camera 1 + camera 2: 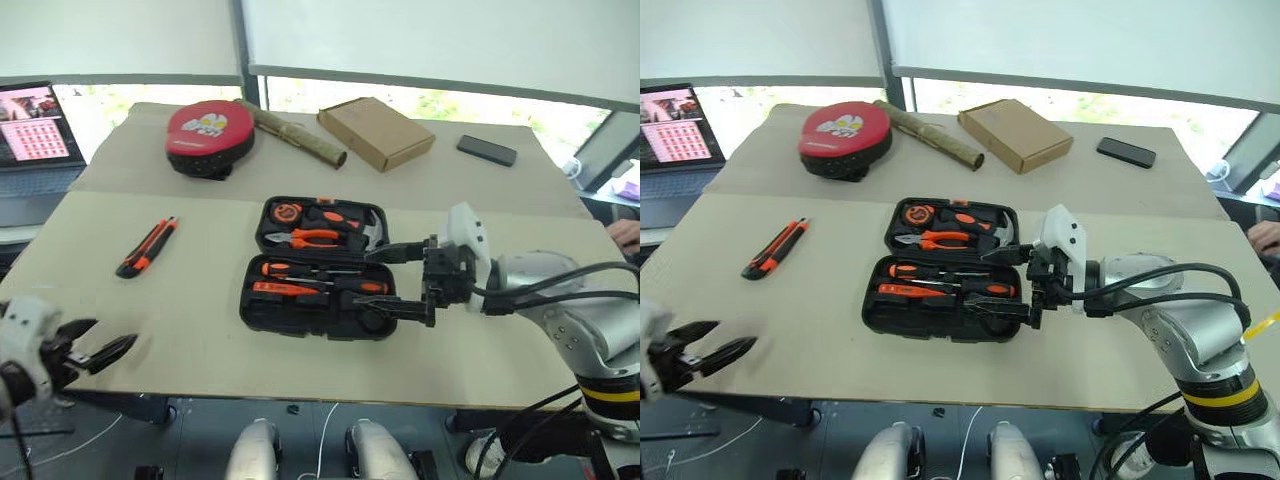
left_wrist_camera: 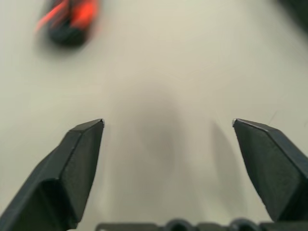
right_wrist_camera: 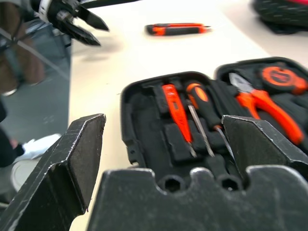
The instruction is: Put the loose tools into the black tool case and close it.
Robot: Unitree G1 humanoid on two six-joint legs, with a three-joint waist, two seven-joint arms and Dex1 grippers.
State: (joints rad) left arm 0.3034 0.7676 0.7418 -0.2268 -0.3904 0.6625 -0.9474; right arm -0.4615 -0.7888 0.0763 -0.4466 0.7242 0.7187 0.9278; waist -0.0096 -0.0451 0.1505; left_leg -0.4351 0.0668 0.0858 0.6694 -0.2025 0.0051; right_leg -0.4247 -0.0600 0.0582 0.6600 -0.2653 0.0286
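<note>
While the utility knife (image 1: 147, 247) lies alone on the table (image 1: 200, 310) left of the open black tool case (image 1: 318, 296), we'd grab its chunky, rigid, light body mid-length, both jaws spread empty.

- One black tool case (image 1: 318, 322), open flat, mid-counter.
- Two screwdrivers (image 1: 310, 270) plus one orange tester (image 1: 285, 289) in near half.
- One pliers (image 1: 305, 238), one hammer (image 1: 368, 232), one tape measure (image 1: 287, 212) in far half.
- One utility knife (image 1: 147, 247), loose at left.
- One red round pad (image 1: 209, 135), one cardboard box (image 1: 375, 132), one phone (image 1: 487, 150), far side.
- One laptop (image 1: 37, 125), far left.
</note>
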